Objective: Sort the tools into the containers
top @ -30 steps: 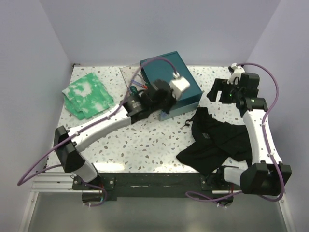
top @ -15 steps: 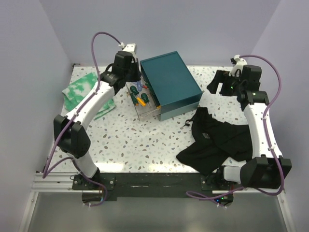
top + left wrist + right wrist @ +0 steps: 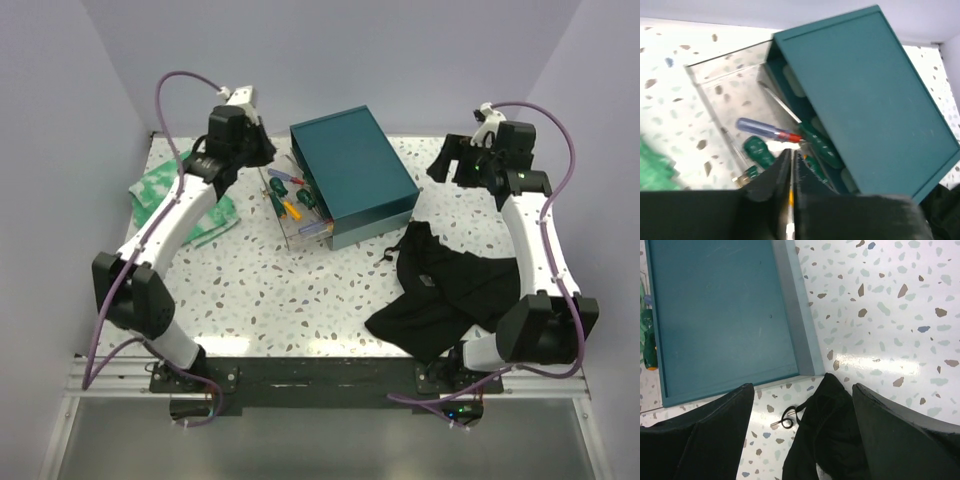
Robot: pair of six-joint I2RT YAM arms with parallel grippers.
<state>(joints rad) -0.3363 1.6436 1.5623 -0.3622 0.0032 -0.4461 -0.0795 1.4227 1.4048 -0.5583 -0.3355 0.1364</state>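
Observation:
The clear box (image 3: 284, 228) stands against the left side of the dark-teal box (image 3: 352, 172). Several screwdrivers (image 3: 290, 196) with green, orange and red-and-blue handles lie in it. My left gripper (image 3: 262, 152) hangs shut and empty above the box's far left corner. In the left wrist view my left gripper (image 3: 791, 153) is above the clear box (image 3: 725, 75), with a blue-and-red screwdriver (image 3: 765, 131) and green handles (image 3: 758, 151) below. My right gripper (image 3: 446, 168) is open and empty, right of the teal box. In its wrist view my right gripper (image 3: 802, 390) is over the teal box (image 3: 720, 315) corner. No hammers show.
A black cloth (image 3: 450, 290) lies crumpled at the front right, its cord loop (image 3: 790, 417) on the table below my right gripper. A green-white cloth (image 3: 165, 190) lies at the back left, partly under my left arm. Walls close the table at back and sides.
My left arm has lifted off the boxes and swung up to the back left, uncovering the clear box and its screwdrivers. My right gripper shifted slightly back.

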